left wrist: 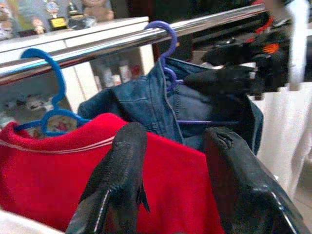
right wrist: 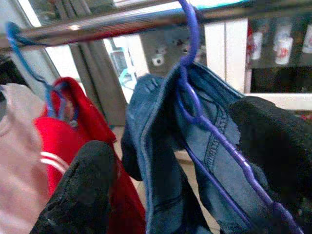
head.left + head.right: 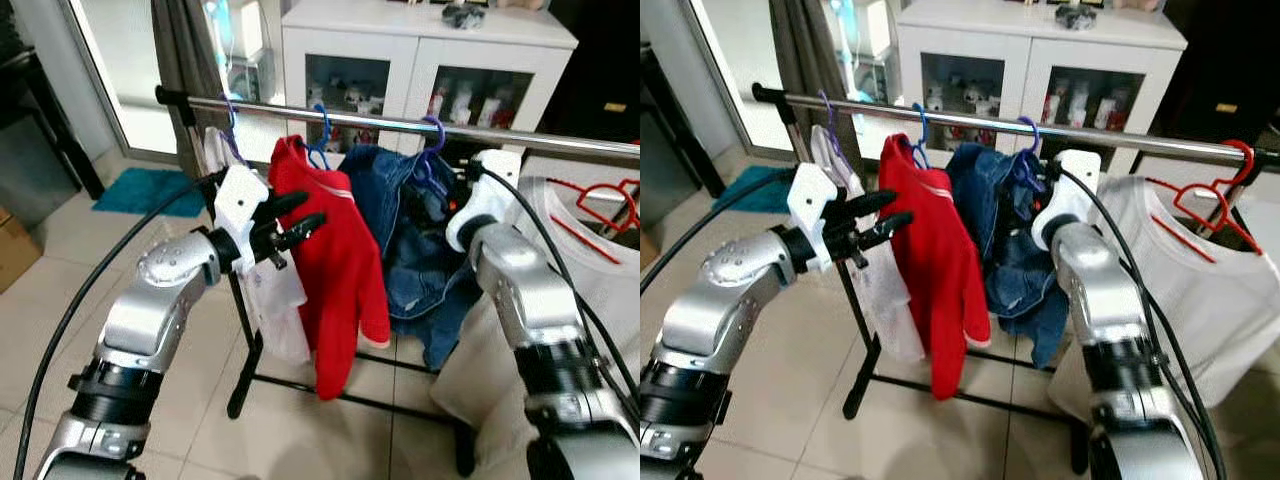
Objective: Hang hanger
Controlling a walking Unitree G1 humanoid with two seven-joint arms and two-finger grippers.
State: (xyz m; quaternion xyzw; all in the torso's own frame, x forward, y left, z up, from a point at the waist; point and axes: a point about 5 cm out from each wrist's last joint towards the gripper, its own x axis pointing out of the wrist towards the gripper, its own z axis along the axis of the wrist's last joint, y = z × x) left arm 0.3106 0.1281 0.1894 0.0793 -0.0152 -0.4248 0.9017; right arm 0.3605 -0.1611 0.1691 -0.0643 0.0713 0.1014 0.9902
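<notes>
Clothes rail (image 3: 420, 125) runs across in front of me, white cabinet (image 3: 420, 50) behind it. From the rail's left end: a white garment (image 3: 275, 300) on a purple hook, a red sweater (image 3: 335, 260) on a blue hanger (image 3: 320, 135), then a denim jacket (image 3: 410, 240) on a purple hanger (image 3: 432, 140), hook over the rail around its middle. White T-shirt (image 3: 1200, 280) with a red hanger (image 3: 1215, 205) sits toward the rail's right end.

My left gripper (image 3: 295, 225) is just beside the red sweater's shoulder, fingers (image 1: 122, 180) spread apart, nothing between them.

My right gripper (image 2: 185, 161) is at the denim jacket, just below the rail. Jaws wide; the purple hanger's neck and arm pass between the fingers (image 2: 85, 190), with the far finger right at the hanger arm. Can't tell if it's actually touching. Not clamped.
</notes>
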